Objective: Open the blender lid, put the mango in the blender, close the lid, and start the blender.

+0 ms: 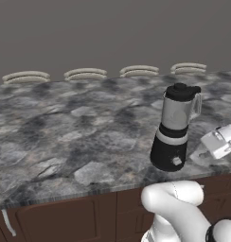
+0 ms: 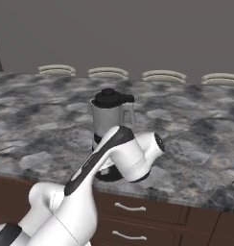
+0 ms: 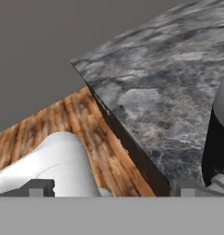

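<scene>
The blender (image 1: 175, 127) stands upright on the counter (image 1: 65, 127), close to the front edge and toward its right part in the left base view. The black base, pale collar and white front knob (image 1: 176, 161) face the front edge. The lid (image 1: 182, 91) sits on the jar, closed, with its centre knob up. The jar handle points right in both base views.

The gripper (image 3: 112, 188) is fully apart, with nothing between the fingers. In the hand view its two fingertips (image 3: 36, 188) rise at the bottom edge; the right one lies just beside the blender base. The hand is beside the blender's lower right, over the counter's front edge. The hand view also shows the counter's corner and a wooden floor (image 3: 63, 119) below it.

Drawer fronts with handles (image 2: 130, 207) run under the front edge.
</scene>
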